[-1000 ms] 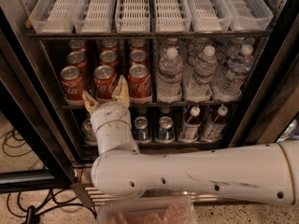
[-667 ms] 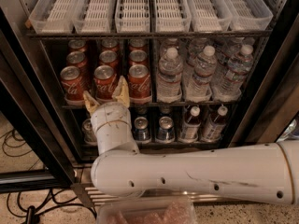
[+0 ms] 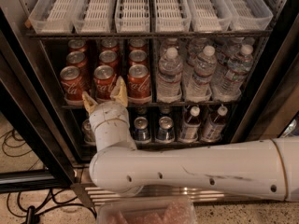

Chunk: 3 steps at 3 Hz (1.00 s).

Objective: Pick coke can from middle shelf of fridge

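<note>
Camera view looks into the big dark fridge (image 3: 44,85), full of drinks. The long white arm (image 3: 196,169) comes in from the right and bends up. The middle shelf (image 3: 187,103) holds red cans on the left and water bottles (image 3: 169,76) on the right. The coke can (image 3: 105,78) to take is the front one in the middle lane, with a can just beside it on each side. The gripper (image 3: 103,88) is right in front of it, low by the shelf edge. Its two tan fingers (image 3: 120,91) are spread apart and hold nothing. The can is likely full, so a bit heavy, hard but easy to dent, and maybe slippery. Squeeze it round the middle. The gripper hides the can's bottom, the back cans are half hidden, and the pink stuff in the tub (image 3: 145,211) is hard to make out.
</note>
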Each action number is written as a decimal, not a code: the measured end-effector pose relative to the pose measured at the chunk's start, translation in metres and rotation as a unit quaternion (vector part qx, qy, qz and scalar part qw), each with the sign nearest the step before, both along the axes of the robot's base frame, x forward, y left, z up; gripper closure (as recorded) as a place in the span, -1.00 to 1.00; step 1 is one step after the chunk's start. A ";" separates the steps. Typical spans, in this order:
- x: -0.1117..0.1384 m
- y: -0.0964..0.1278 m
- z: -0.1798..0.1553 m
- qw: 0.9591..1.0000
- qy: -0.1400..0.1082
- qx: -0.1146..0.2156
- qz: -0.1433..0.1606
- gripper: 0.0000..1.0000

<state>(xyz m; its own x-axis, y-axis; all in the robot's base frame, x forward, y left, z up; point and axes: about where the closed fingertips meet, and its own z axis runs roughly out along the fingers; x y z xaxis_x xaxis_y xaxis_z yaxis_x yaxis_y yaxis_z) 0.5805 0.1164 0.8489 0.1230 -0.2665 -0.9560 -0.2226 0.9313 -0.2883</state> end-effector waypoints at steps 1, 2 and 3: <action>0.006 0.002 -0.004 1.000 0.004 -0.002 -0.002 -0.28; 0.013 -0.001 -0.001 1.000 -0.001 -0.001 -0.011 -0.28; 0.021 -0.005 0.003 1.000 -0.008 0.002 -0.021 -0.28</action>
<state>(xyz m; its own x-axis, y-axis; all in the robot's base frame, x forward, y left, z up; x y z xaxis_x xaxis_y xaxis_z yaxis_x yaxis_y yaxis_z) 0.6019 0.1114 0.8518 0.1277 -0.2672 -0.9551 -0.1792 0.9410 -0.2872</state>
